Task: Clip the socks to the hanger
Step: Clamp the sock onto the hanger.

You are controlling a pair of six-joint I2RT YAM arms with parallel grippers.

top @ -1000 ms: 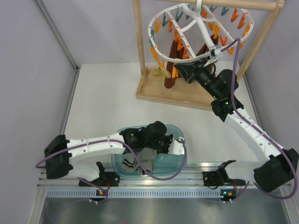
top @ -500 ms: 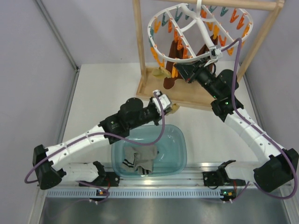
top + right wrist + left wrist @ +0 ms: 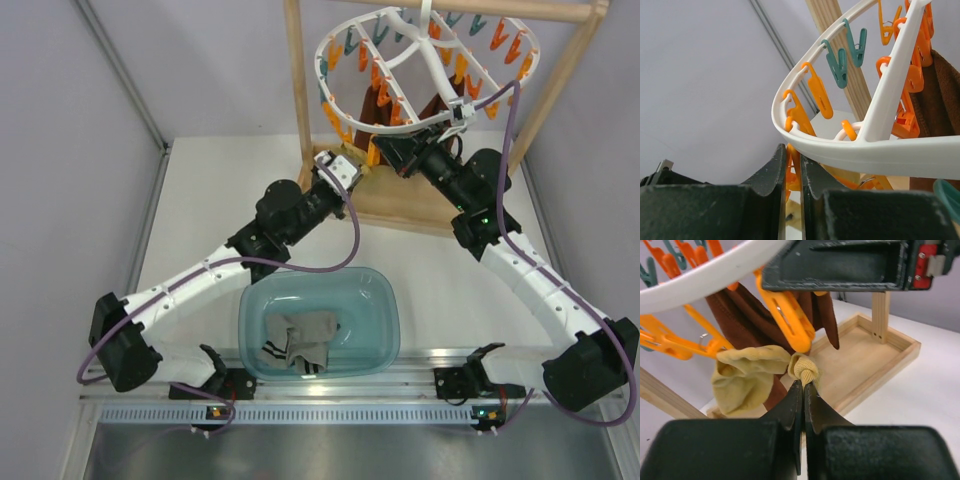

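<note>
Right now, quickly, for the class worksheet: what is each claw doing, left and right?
Left claw: closed, pinching a small mustard-yellow fabric sock.
Right claw: closed on an orange plastic clip under the white plastic ring hanger.

Two arms: left (image 3: 200,280) and right (image 3: 530,280). Two grippers, one per arm: left gripper (image 3: 803,385) and right gripper (image 3: 793,162). One hanger (image 3: 880,150). One wooden rack (image 3: 294,90). One tub (image 3: 372,305). Mustard socks (image 3: 742,377): two. Brown socks (image 3: 745,322): two show. Grey socks (image 3: 305,338): one heap, seemingly two. Clips (image 3: 817,95): many, orange and teal, too crowded to count.
</note>
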